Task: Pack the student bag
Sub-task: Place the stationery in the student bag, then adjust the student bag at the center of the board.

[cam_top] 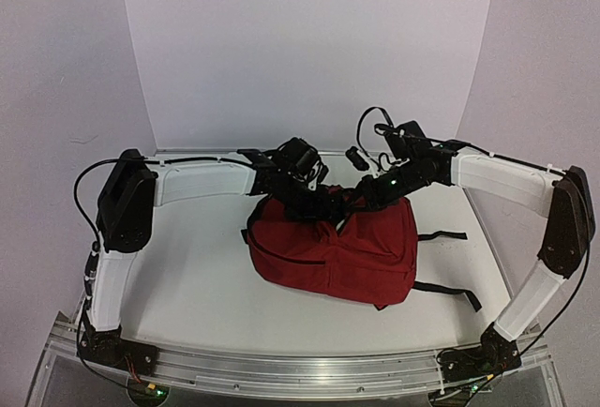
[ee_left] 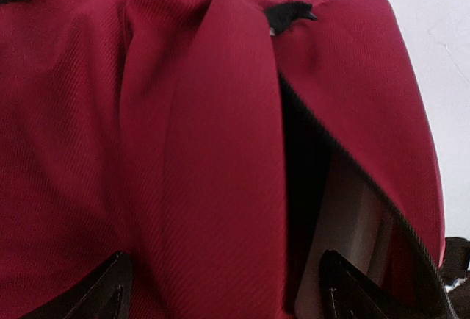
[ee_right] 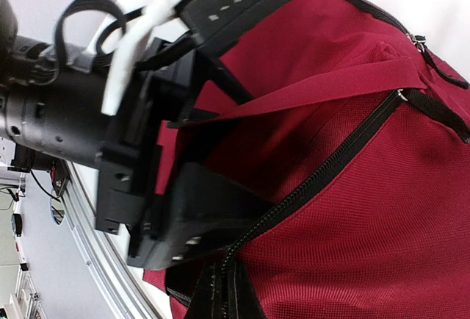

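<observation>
The student bag (cam_top: pixel 347 252), a dark red backpack, lies in the middle of the white table. My left gripper (cam_top: pixel 314 199) is at its far top edge. In the left wrist view the gripper (ee_left: pixel 224 300) is open wide and straddles a fold of red fabric (ee_left: pixel 213 150). Its right finger (ee_left: pixel 352 297) sits inside the opening against the grey lining (ee_left: pixel 352 216). My right gripper (cam_top: pixel 359 199) is beside it. In the right wrist view it (ee_right: pixel 228 297) is shut on the bag's black zipper edge (ee_right: pixel 330 165). The bag's contents are hidden.
The bag's black straps (cam_top: pixel 452 235) trail right across the table. White walls close the back and sides. An aluminium rail (cam_top: pixel 300 365) runs along the near edge. The left gripper's body (ee_right: pixel 191 216) fills the left of the right wrist view.
</observation>
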{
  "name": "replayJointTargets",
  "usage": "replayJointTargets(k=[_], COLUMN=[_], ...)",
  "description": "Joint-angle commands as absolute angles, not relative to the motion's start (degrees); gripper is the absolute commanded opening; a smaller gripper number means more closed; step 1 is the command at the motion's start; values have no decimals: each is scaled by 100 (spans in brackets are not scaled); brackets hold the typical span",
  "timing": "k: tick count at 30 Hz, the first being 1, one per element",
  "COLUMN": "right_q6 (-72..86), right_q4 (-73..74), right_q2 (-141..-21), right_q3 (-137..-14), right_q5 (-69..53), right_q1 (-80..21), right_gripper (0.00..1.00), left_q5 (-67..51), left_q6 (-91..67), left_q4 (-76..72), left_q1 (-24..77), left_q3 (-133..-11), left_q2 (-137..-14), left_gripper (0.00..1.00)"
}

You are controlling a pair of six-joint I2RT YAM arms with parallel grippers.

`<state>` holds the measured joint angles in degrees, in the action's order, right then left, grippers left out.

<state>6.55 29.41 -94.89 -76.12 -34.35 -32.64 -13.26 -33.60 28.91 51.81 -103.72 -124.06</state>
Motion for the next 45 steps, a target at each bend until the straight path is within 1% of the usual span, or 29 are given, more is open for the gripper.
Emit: replayJointTargets(k=[1,5,8,12,16,21,23,25,28,31,32,35,36,38,40,42,43,45], right_q6=[677,684,766,867,870,837,802,774,692,679,663,569,515,288,35,-207,-288,-390], right_q4=[2757,2748,2703,2623,2584,2598,2610,2652,2782,2887,2932,3042,3081,3200,3290,3320,3330,3364], right_q2=[-9233,-9265,-9438,-9771,-9998,-10106,-10088,-10005,-9744,-9557,-9549,-9612,-9659,-9784,-9943,-10106,-10203,-10384], right_q3=[-7697,-7652,-7621,-7637,-7586,-7359,-7310,-7351,-7620,-8008,-8114,-8467,-8555,-8694,-8814,-8878,-8887,-8871], right_q5=[-3511,-3629,-3753,-3923,-3948,-4047,-4085,-4119,-4179,-4359,-4398,-4358,-4294,-4013,-3661,-3340,-3219,-3099], right_q1=[-3252,-3252,-3260,-3326,-3401,-3437,-3438,-3439,-3376,-3126,-3009,-2651,-2561,-2443,-2396,-2372,-2369,-2361], right_gripper=[0,0,0,1,14,32,40,44,52,62,64,69,72,74,74,73,73,70], left_q5=[-1280,-1460,-1619,-1647,-1934,-2287,-2321,-2354,-2370,-2368,-2324,-2217,-2216,-2288,-2348,-2349,-2366,-2426], left_q6=[-3075,-3295,-3515,-3562,-3661,-3751,-3736,-3719,-3688,-3623,-3593,-3581,-3615,-3653,-3638,-3559,-3517,-3510], left_q4=[3193,2487,1937,1748,1482,1112,1160,1186,1186,1276,1339,1562,1577,1541,1523,1580,1630,1711], left_q1=[5230,5152,5029,4921,4809,4721,4704,4687,4646,4583,4580,4581,4579,4596,4672,4804,4870,4936], left_q3=[-10094,-9276,-8786,-8682,-8622,-8654,-8782,-8887,-8953,-9049,-9099,-9131,-9077,-8896,-8729,-8722,-8761,-8815], left_q2=[-11828,-11344,-10931,-10741,-10764,-10843,-10930,-11001,-11032,-11066,-11084,-11091,-11074,-11003,-10925,-10929,-10966,-11080], left_gripper=[88,85,76,62,46,31,28,25,22,23,28,55,62,70,75,76,76,70])
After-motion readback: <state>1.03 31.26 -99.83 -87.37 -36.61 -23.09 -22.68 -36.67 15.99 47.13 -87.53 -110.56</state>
